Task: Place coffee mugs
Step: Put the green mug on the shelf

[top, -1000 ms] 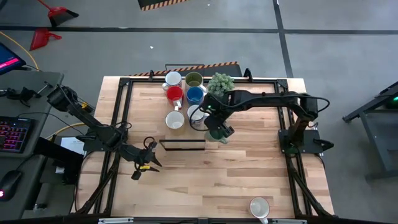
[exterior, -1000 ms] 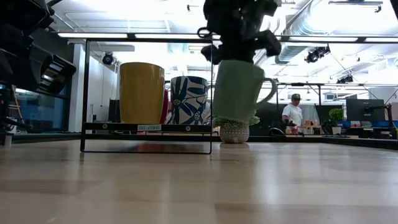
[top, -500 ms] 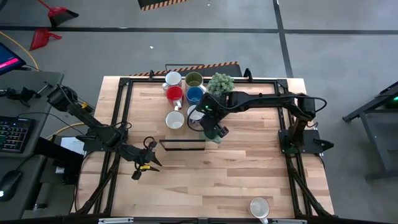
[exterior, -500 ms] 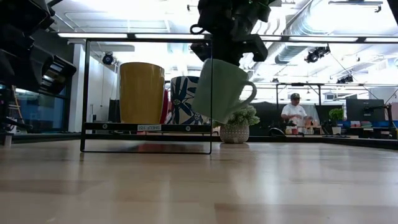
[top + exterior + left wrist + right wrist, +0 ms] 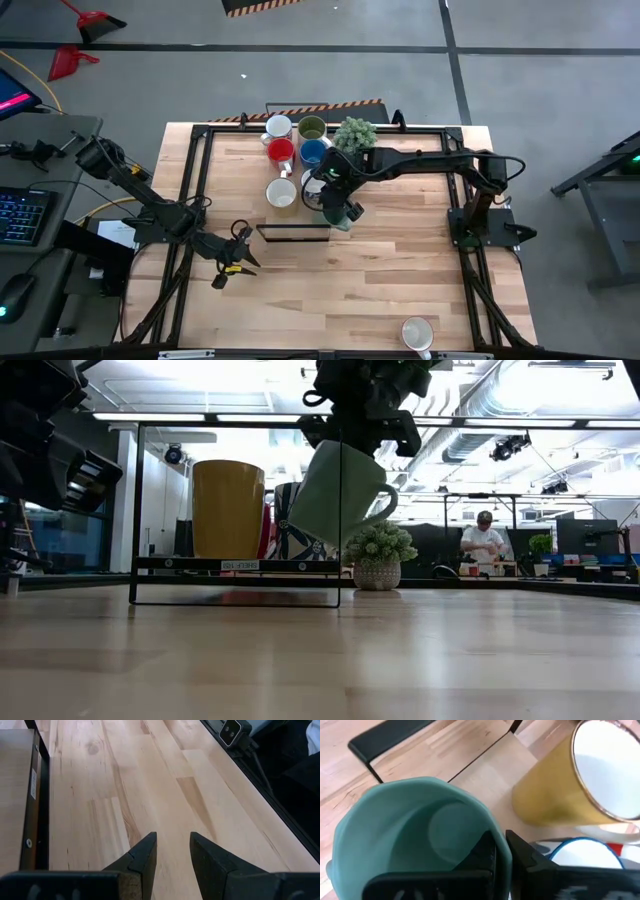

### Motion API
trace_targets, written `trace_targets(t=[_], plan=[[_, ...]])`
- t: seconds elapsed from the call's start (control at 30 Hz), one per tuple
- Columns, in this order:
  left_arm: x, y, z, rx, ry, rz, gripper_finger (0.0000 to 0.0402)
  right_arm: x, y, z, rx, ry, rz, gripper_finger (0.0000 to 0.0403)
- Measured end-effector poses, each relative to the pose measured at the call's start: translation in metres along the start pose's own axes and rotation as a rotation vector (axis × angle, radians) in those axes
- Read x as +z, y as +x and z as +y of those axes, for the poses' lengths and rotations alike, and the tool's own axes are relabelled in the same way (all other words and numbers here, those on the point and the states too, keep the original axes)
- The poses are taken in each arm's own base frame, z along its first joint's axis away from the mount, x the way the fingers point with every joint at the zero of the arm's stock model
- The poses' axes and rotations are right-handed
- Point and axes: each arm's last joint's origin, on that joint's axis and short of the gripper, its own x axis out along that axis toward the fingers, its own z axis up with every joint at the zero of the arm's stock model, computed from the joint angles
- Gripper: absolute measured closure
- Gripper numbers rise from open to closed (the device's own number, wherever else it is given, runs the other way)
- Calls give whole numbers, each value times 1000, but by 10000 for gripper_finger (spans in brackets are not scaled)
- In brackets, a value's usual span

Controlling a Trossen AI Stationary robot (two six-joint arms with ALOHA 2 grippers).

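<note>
The right gripper pinches the rim of a teal mug, one finger inside the cup and one outside, and holds it tilted in the air above the black wire rack near the table's centre. In the low view the teal mug leans with its handle toward 4 o'clock, its base hanging close to the rack's right upright and to the blue patterned mug behind it.

Seen from above, the other mugs cluster toward 12 o'clock of the carried one: a cream mug at about 9 o'clock of the gripper, a red mug, a blue mug, an olive mug and a white mug. A potted plant stands just beside them.

The risks, as they appear: a one-sided rim pinch lets a tilted mug swing or slip, and a descent on this line could clip the rack frame or knock the yellow-sided mug close by.

The left gripper, fingers parted and empty, waits over bare wood near the table's 8 o'clock edge. One more white mug sits alone near 5 o'clock.
</note>
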Motion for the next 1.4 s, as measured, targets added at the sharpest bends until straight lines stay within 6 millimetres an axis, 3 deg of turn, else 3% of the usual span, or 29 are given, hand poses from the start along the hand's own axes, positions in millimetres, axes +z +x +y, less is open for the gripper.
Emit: trace_targets(t=[0.53,1.4], plan=[[0,0,0,4,8,4,296,-1,23,-2,14,-43,-29,403],[-2,0,1,9,3,21,296,13,13,-10,17,48,-26,382]])
